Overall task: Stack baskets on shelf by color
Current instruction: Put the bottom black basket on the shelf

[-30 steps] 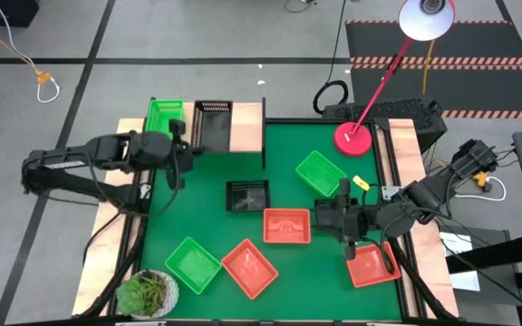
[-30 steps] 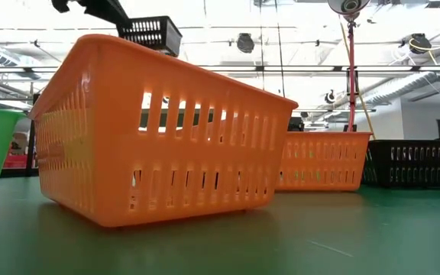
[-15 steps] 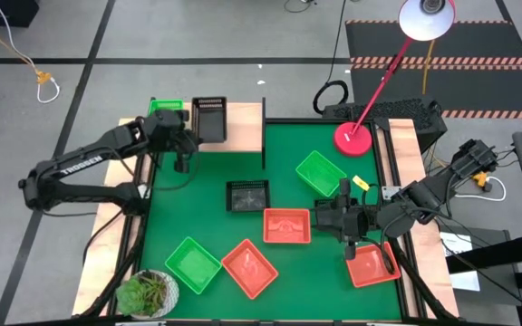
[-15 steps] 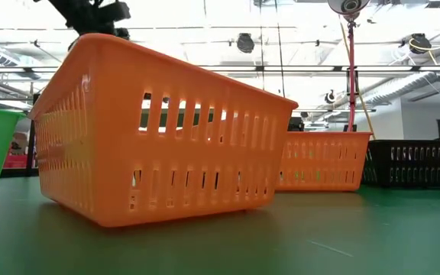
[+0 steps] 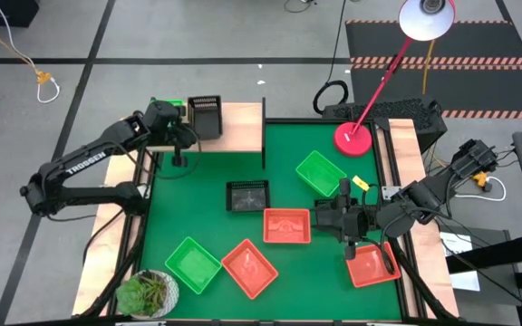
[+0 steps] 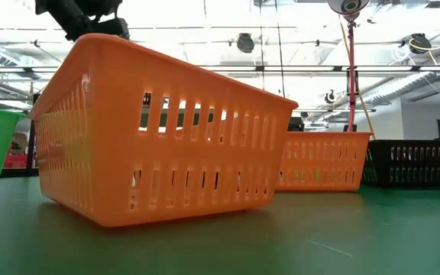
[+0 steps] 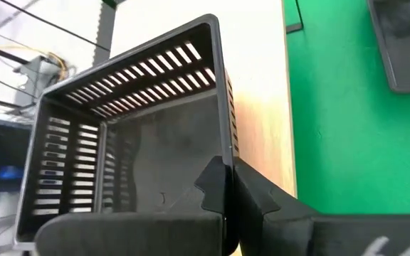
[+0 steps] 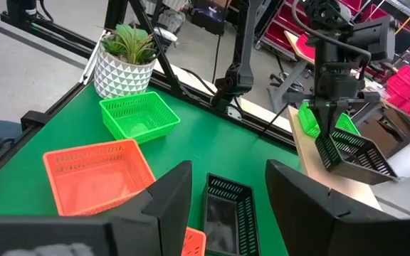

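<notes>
I count nine baskets from above: three green, three red, three black. One green basket [image 5: 167,108] sits on the shelf [image 5: 243,127] at 11 o'clock of the bench [image 5: 207,217]. Another green one [image 5: 320,172] lies near 2 o'clock, and the third [image 5: 193,263] lies at 7 o'clock beside the plant [image 5: 148,293]. Red baskets lie at 6 o'clock [image 5: 249,267], near the middle [image 5: 286,225], and at 5 o'clock [image 5: 372,264]. One black basket [image 5: 247,195] lies in the middle.

My left arm reaches up and over to the shelf. My left tool [image 7: 226,188] is pinched tight on the wall of another black basket [image 7: 130,142], holding it tilted over the shelf, just beside the green one.

My right arm hovers at 4 o'clock. My right tool [image 8: 223,188] is part open and holds nothing.
</notes>
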Motion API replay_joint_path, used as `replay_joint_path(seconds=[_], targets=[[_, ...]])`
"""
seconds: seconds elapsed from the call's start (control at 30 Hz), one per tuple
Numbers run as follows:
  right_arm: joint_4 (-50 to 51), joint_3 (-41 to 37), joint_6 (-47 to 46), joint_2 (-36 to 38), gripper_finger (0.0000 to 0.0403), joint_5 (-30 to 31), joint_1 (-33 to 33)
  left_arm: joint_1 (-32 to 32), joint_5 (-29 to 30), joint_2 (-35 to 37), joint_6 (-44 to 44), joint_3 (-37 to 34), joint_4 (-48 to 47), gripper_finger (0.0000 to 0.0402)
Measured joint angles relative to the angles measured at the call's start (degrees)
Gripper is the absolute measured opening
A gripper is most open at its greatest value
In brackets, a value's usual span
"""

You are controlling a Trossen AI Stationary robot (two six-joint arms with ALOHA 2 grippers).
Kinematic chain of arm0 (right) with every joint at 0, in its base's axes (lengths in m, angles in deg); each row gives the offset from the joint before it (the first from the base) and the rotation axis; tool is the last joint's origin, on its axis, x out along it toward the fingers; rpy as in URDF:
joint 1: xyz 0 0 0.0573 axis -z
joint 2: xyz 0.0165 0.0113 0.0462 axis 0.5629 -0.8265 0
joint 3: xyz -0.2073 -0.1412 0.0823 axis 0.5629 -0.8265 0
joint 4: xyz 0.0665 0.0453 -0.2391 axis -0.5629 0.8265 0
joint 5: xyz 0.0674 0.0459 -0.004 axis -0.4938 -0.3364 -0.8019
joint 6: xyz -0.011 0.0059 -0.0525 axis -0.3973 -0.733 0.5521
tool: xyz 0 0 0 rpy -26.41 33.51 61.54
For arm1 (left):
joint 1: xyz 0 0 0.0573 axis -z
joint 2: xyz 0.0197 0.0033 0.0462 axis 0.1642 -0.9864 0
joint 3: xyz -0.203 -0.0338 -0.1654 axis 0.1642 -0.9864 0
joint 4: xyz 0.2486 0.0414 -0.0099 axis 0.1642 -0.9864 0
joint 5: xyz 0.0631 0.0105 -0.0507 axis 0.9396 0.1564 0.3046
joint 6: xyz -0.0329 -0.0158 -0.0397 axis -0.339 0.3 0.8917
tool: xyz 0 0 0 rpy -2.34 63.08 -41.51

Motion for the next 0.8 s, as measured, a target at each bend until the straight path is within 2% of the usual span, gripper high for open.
replay_joint_path(seconds=[0.2,0.43,0.8], targets=[[-0.01,0.00,0.02,0.00,0.0173,-0.14,0.00,-0.29,-0.36,-2.23,-0.75,0.00,-0.12,0.0022],[-0.01,0.00,0.22,0.00,0.0173,-0.19,0.00,-0.29,1.01,-2.94,-0.61,0.02,-1.22,0.0015],[-0.01,0.00,0.20,0.00,0.0173,-0.20,0.02,-0.29,4.35,-2.99,1.94,0.02,-1.90,0.0080]])
